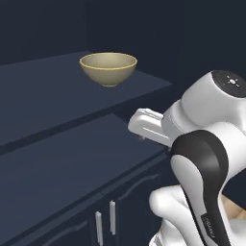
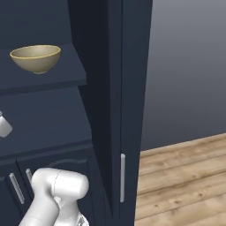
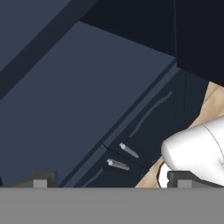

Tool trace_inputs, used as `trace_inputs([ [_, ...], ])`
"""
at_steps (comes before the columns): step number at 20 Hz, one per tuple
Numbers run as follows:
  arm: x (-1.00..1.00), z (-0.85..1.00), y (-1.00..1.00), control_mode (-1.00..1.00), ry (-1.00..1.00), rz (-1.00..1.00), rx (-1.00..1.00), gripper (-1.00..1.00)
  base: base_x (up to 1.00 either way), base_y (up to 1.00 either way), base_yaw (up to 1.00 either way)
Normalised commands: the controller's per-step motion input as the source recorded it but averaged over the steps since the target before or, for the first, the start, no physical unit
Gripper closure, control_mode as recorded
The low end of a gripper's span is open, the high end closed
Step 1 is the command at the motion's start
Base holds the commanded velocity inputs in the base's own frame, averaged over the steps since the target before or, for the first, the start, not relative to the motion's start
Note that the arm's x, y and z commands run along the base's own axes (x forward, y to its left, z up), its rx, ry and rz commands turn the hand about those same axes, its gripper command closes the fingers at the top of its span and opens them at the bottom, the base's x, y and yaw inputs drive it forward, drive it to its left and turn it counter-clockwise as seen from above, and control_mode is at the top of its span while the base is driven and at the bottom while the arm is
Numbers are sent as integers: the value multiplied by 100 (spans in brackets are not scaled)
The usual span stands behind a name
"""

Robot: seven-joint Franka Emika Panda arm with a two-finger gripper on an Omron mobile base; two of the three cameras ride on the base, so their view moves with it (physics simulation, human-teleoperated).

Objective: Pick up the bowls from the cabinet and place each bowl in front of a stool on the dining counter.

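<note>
**Empty end effector below the shelf, tan bowl still to be reached**

Nearest to us, the end effector [image 3: 109, 180] stood with its fingertips [image 3: 40, 180] spread as wide as they go and nothing between them. The hand view looked down across the flat navy ledge [image 3: 83, 87] of the cabinet [image 2: 110, 88] toward the two slim silver handles [image 3: 124, 156] of the lower doors, so we judged the hand was aimed low, not at the bowl.

Beyond the ledge, one level up, the tan bowl [image 1: 108, 68] sat upright on the shelf [image 1: 43, 91] inside the recess, near its front edge and well apart from the hand. We could see no second bowl in these pictures.

The risks we foresaw came from that layout. Rising from under the shelf, the wrist could strike the shelf's front lip. A reach into the recess left little room beside the cabinet's side wall [image 2: 95, 66], so the forearm might scrape it. With the bowl's wall curved and smooth, a pinch placed off the rim could have pushed it deeper or tipped it off the shelf edge.
</note>
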Motion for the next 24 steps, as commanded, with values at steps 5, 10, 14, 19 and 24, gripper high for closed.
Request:
trace_inputs([
  [5, 0, 0, 0, 100, 0, 0, 0, -100, 58, 0, -1],
  [10, 5, 67, 0, -100, -2, -11, 0, -100, 6, 0, -1],
  [14, -3, 100, 1, -100, -11, -18, 0, -100, 0, 0, 0],
  [19, -4, 89, -11, -100, -18, -17, 17, -100, 0, 0, 0],
  [24, 5, 37, -29, -100, -8, -6, 23, -100, 0, 0, 0],
])
